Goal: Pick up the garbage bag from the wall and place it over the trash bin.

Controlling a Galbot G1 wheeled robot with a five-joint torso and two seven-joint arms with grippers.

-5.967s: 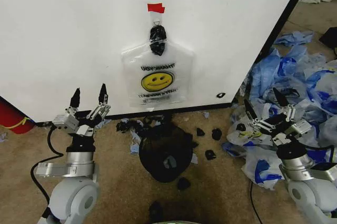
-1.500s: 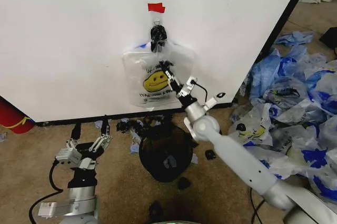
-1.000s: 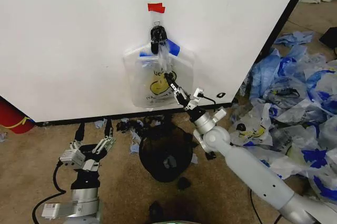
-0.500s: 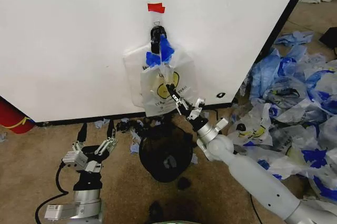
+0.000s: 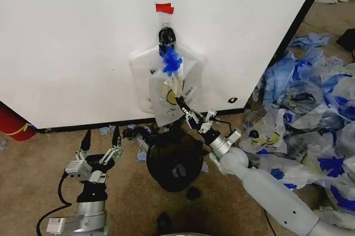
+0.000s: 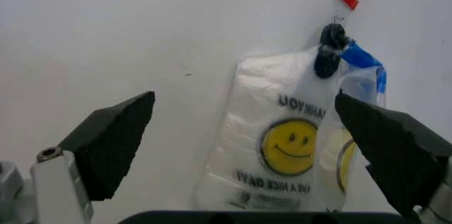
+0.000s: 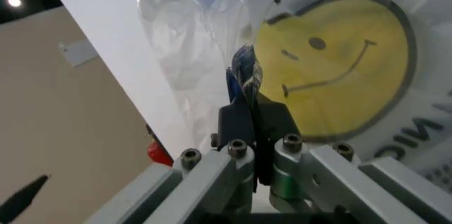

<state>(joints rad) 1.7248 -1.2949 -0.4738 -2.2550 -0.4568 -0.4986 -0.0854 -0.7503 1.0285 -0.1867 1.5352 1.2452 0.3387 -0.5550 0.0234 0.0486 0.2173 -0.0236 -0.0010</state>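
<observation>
**Front bag drawn off the wall, right pincer clamped on it**

The right gripper (image 5: 178,100) is pinched tight on the garbage bag (image 5: 176,98), its fingers pressed together on a fold of plastic beside the yellow smiley face, as the right wrist view shows close up (image 7: 247,123). Half a second ago the gripper sat slightly higher and nearer the wall; now arm and bag have come lower and outward, so the bag hangs slanted off the white wall (image 5: 83,41). Its blue handles (image 5: 171,61) are bunched just under the black hook (image 5: 165,36), below the red tape (image 5: 164,8). A second smiley bag (image 6: 282,144) lies flat against the wall behind it.

The trash bin (image 5: 175,158) stands on the carpet at the foot of the wall, directly under the held bag and not touching it. The left gripper (image 5: 100,142) waits low at the left, fingers spread, much as it was before.
</observation>
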